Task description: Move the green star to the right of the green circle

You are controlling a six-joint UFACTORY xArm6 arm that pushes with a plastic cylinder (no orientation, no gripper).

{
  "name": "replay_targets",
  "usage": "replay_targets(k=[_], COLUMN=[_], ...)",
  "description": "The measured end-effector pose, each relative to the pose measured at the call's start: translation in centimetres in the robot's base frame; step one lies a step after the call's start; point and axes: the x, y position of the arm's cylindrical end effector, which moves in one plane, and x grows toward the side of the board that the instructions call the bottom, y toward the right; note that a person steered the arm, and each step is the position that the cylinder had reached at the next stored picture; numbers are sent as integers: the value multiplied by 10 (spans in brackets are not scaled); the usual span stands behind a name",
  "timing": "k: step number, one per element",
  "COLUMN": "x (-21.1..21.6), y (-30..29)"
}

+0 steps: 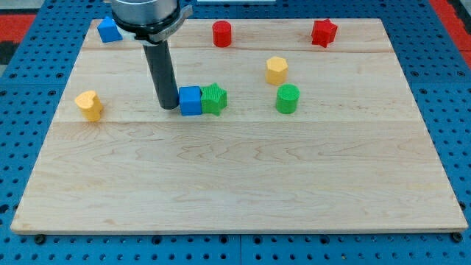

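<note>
The green star [214,99] lies near the board's middle, touching the right side of a blue cube [190,101]. The green circle [288,99] stands further to the view's right, with a gap between it and the star. My tip [169,107] is down on the board just left of the blue cube, close to or touching it. The rod rises from there toward the view's top.
A yellow hexagon [277,70] sits just above the green circle. A red cylinder [222,34] and a red star [324,32] are at the top. A blue block [109,29] is at top left, a yellow heart [89,105] at left. The wooden board [235,184] has blue pegboard around it.
</note>
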Motion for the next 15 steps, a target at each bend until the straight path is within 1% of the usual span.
replay_targets(k=[1, 2, 3, 4, 5, 7, 8, 9, 10, 11, 12, 13, 14, 15], x=[0, -34, -60, -40, -10, 50, 85, 125, 135, 114, 96, 95, 85, 69], y=[3, -8, 19, 71, 86, 59, 26, 23, 51, 39, 43, 91, 144, 150])
